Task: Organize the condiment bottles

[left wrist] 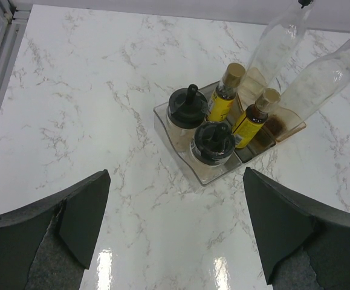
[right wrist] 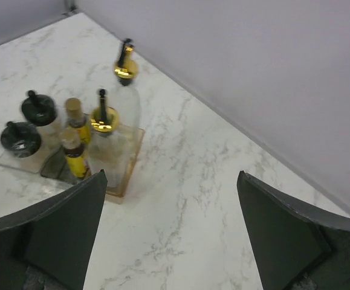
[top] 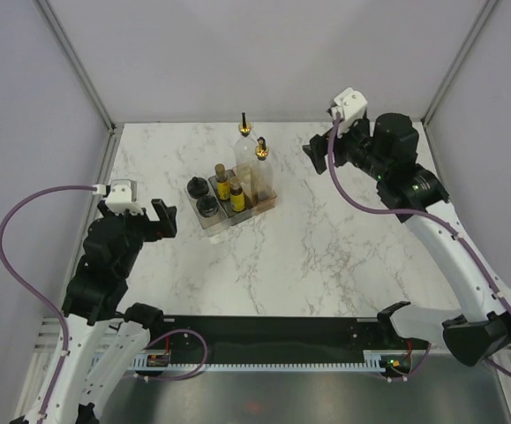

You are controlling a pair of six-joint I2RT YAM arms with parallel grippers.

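my left gripper [left wrist: 175, 181] gaped wide, holding nothing. two black-lidded jars [left wrist: 187, 112] sat ahead in the clear bin [left wrist: 178, 162], with two yellow bottles [left wrist: 223, 99] just behind them. my right gripper [right wrist: 171, 178], equally open, hung well apart from the tall bottles [right wrist: 105, 142] at the orange bin [right wrist: 129, 166]. marble table [top: 326, 256] stretched between, and the back wall [top: 281, 62] lay near them.

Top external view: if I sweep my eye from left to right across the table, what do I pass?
Left tool → rear black-lidded jar → front black-lidded jar → rear yellow bottle → front yellow bottle → rear tall clear bottle → front tall clear bottle → right tool.
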